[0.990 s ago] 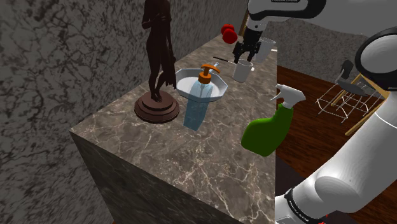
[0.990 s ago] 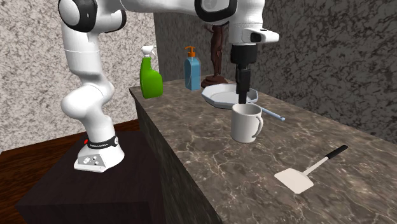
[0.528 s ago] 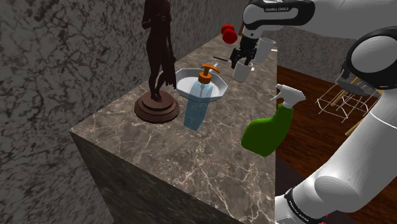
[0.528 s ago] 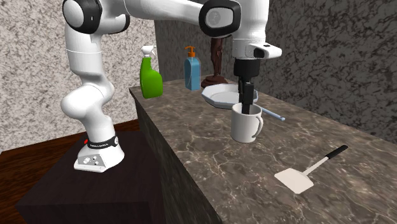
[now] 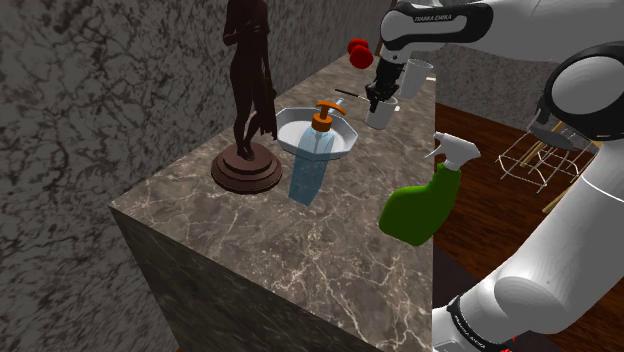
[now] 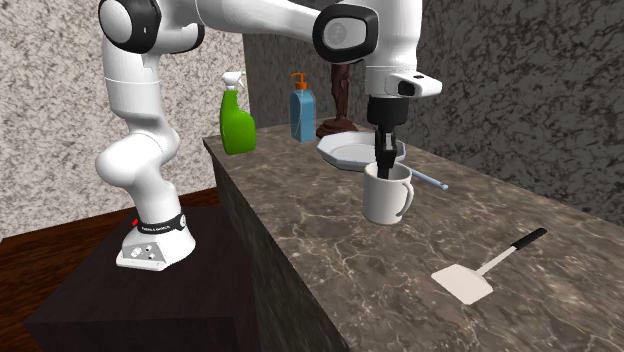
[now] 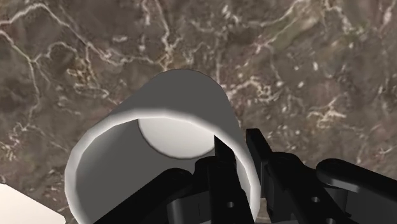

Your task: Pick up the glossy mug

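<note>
mug point(image 7: 167, 95): upright on the tabletop point(image 7: 305, 63) — one wall sits right between the jaws
jaws: narrow, pinching that wall

Room setting, seen from beside the worktop point(image 5: 300, 250): a long block of dark brown marble with pale veins, its end face of the same stone. Walls point(image 5: 90, 120) of mottled grey stone rise along its far long side and past one end, meeting in a corner. Along its open long side lies a floor point(image 5: 490, 200) of dark reddish wood, where a wire-legged chair point(image 5: 535, 160) stands well apart from the worktop. Light falls evenly.
</note>
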Available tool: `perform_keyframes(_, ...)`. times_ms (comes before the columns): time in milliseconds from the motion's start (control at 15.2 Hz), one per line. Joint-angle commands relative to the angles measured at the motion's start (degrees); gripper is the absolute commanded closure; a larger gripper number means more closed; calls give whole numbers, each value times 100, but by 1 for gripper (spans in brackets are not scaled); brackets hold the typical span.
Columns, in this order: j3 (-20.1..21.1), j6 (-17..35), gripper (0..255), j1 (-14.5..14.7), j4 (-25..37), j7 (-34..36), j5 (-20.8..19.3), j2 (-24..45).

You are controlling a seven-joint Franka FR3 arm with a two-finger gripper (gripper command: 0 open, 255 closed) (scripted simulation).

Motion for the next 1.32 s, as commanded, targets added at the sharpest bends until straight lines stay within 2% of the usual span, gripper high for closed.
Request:
perform_keyframes(0,0,1,255,0,0,0,0,0)
perform_keyframes(198,1,9,255,2,-6,4,0,2)
perform_keyframes(1254,-11,-1190,255,-22,1279,-44,23,89)
